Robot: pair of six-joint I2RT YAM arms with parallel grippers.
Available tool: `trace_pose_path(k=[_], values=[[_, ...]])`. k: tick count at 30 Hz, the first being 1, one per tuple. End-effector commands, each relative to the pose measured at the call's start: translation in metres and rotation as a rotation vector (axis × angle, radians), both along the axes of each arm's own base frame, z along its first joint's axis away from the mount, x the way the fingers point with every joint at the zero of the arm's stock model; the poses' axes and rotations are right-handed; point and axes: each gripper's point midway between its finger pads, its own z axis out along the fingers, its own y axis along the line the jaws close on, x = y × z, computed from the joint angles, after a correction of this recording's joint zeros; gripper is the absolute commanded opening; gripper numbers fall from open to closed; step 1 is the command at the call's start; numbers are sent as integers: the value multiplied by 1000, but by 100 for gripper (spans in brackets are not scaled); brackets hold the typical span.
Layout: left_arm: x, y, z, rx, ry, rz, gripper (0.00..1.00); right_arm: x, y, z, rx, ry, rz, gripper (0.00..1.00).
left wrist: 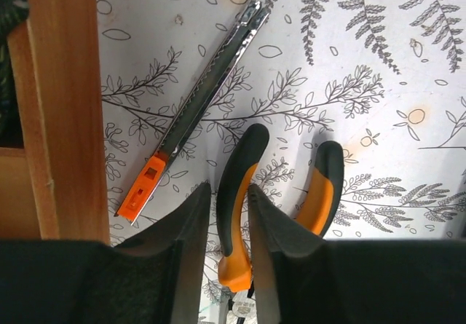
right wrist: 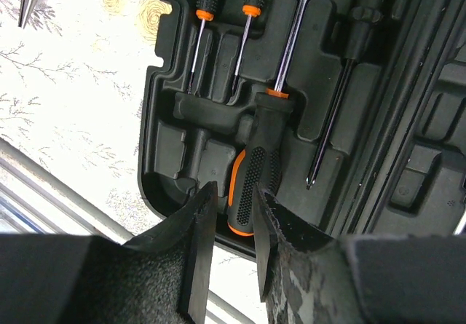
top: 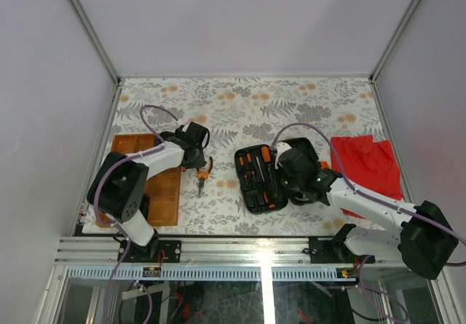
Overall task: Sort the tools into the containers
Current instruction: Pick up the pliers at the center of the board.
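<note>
Orange-and-black pliers lie on the floral table beside the wooden tray. My left gripper is closed round their left handle; the other handle lies free to the right. From above, the pliers show just below the left gripper. The black tool case lies open at the centre. My right gripper straddles the thick handle of a screwdriver that sits in a slot of the case, and is part open.
A steel utility knife with an orange end lies next to the tray. Two small drivers and a long black screwdriver rest in the case. A red cloth is at the right. The table's metal rail runs near the case.
</note>
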Motion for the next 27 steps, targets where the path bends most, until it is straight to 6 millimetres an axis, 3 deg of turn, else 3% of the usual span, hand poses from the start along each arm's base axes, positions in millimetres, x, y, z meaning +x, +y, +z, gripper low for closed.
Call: trace_pose_path(k=[1, 7, 13, 16, 19, 27], values=[[5, -6, -2, -35, -16, -18, 21, 2, 3, 13, 36, -33, -15, 33], [-1, -10, 14, -96, -60, 2, 0, 13, -12, 27, 47, -86, -153, 33], [-17, -32, 60, -244, -195, 1, 0, 27, -40, 74, 189, -255, -373, 39], [-33, -50, 80, -294, -253, -3, 0, 27, -48, 87, 210, -280, -417, 45], [-50, -70, 93, -355, -282, 9, 0, 23, -41, 93, 255, -261, -393, 48], [-79, -122, 114, -351, -332, 87, 0, 15, 2, 93, 309, -155, -223, 48]])
